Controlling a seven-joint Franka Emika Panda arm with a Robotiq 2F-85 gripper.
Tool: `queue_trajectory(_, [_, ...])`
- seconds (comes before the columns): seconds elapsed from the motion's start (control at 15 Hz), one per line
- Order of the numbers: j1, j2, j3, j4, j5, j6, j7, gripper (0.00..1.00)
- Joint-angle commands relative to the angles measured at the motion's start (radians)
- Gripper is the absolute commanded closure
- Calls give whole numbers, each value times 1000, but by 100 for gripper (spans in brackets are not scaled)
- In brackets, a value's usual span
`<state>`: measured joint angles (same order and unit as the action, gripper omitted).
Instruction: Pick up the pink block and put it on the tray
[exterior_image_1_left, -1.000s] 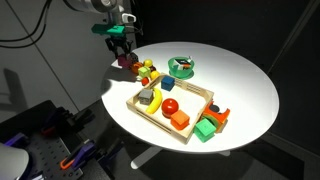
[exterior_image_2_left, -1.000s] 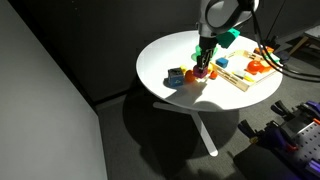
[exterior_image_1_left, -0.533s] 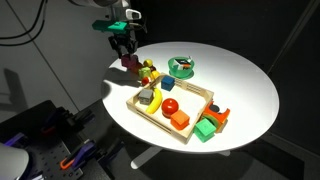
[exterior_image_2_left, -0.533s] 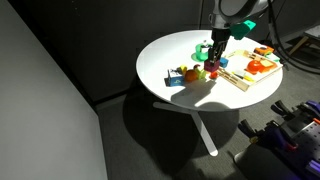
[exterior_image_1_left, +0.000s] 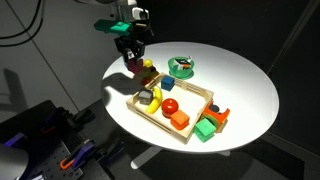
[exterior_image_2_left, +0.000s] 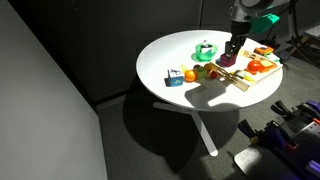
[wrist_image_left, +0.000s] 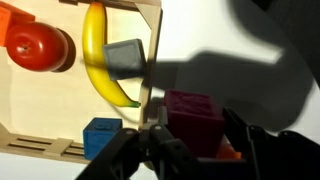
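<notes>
My gripper (exterior_image_1_left: 133, 52) is shut on the pink block (exterior_image_1_left: 134, 66) and holds it in the air beside the left end of the light-wood tray (exterior_image_1_left: 196, 90). In the wrist view the dark magenta block (wrist_image_left: 193, 112) sits between my two fingers (wrist_image_left: 190, 138), just outside the tray's rim (wrist_image_left: 151, 60). In an exterior view the gripper (exterior_image_2_left: 232, 52) and block (exterior_image_2_left: 229, 62) hang at the tray's (exterior_image_2_left: 245, 83) edge.
The tray holds a banana (wrist_image_left: 95, 50), a red toy tomato (wrist_image_left: 38, 47), a grey block (wrist_image_left: 125, 58), a blue block (wrist_image_left: 102, 135) and an orange cube (exterior_image_1_left: 180, 121). A green bowl (exterior_image_1_left: 182, 67) stands behind it. A green block lies at the tray's right end. Several loose blocks (exterior_image_2_left: 176, 76) lie on the round white table (exterior_image_1_left: 235, 80).
My gripper has carried the pink block from the table's left edge, up and across towards the tray. The other objects have not moved.
</notes>
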<state>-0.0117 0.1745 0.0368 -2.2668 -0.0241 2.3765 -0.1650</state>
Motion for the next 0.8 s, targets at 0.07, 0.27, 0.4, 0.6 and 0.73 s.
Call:
queue_trajectory(0.07, [-41,-34,-37,-44,41,46,-30,68])
queue_trajectory(0.27, [-65,-20,-60,-43,54,76,-28,68])
queue_trajectory(0.4, [-78,-13,-73,-44,63,98,-27,68])
queue_trajectory(0.6, [-93,-17,-88,-52,63,131,-19,68])
queue_trajectory(0.73, [-100,-33,-90,-67,75,156,-22,18])
